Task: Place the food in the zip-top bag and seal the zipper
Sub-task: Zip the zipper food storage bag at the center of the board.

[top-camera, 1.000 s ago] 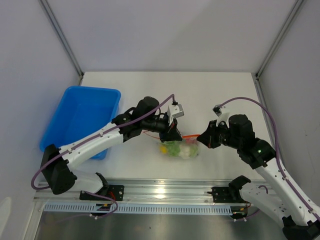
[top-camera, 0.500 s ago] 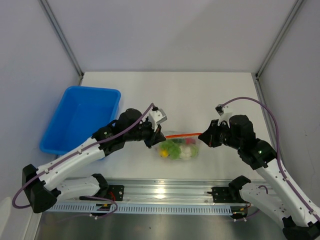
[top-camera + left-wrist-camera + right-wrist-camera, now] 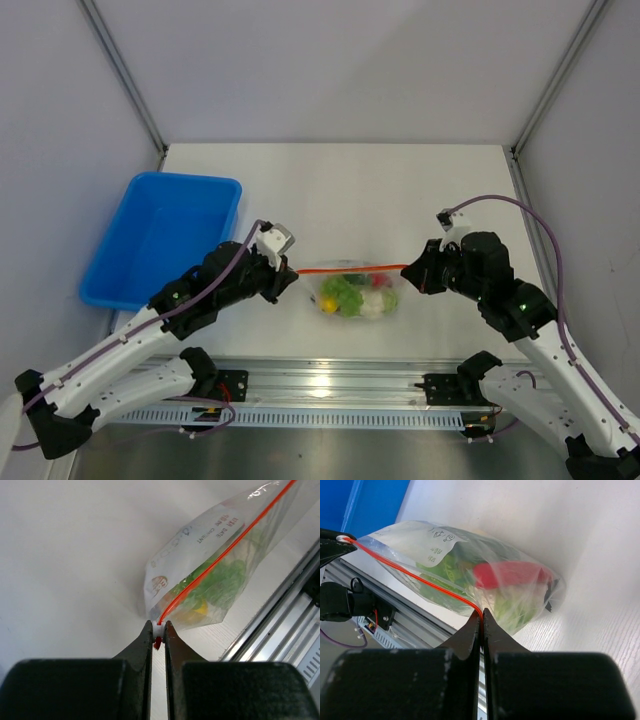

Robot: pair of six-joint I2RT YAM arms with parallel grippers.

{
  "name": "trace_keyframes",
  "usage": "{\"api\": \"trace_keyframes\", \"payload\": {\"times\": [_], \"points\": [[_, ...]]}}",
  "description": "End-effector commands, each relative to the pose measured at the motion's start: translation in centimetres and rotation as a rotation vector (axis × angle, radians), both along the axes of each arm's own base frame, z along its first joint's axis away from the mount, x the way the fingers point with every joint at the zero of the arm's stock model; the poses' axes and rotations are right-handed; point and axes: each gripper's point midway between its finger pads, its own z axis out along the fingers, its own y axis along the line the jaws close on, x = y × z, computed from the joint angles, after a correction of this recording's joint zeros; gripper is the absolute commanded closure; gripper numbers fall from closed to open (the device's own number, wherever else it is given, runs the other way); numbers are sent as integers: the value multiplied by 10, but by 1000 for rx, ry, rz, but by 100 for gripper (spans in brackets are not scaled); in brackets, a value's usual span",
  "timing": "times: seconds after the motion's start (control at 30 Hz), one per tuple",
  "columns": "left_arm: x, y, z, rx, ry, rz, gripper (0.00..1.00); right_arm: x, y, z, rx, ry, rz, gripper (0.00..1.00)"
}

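Both claws are clamped tight! The left gripper [image 3: 158,631] pinches the zipper [image 3: 220,555] at the end nearer the blue tray [image 3: 150,240], and the right gripper [image 3: 481,616] nips the end farther from it. The bag [image 3: 385,305] hangs between them, off the tray's right side, with the food [image 3: 345,293] inside. It looks like thin, slick, floppy film with a light load, so the stiffer strip is the better hold, not the crinkly wall.
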Motion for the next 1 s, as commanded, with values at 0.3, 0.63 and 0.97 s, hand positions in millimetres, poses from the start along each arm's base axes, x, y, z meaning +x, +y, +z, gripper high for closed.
{"api": "trace_keyframes", "payload": {"times": [0.3,0.63,0.97], "points": [[-3,52,-16,-21,4,227,99,-6,-1,14,48,-26,-2,100],[-4,58,4,-91,-44,251,1,-52,27,49,184,-73,296,100],[-5,78,48,-209,-156,324,1,1,57,45,159,128,222,100]]}}
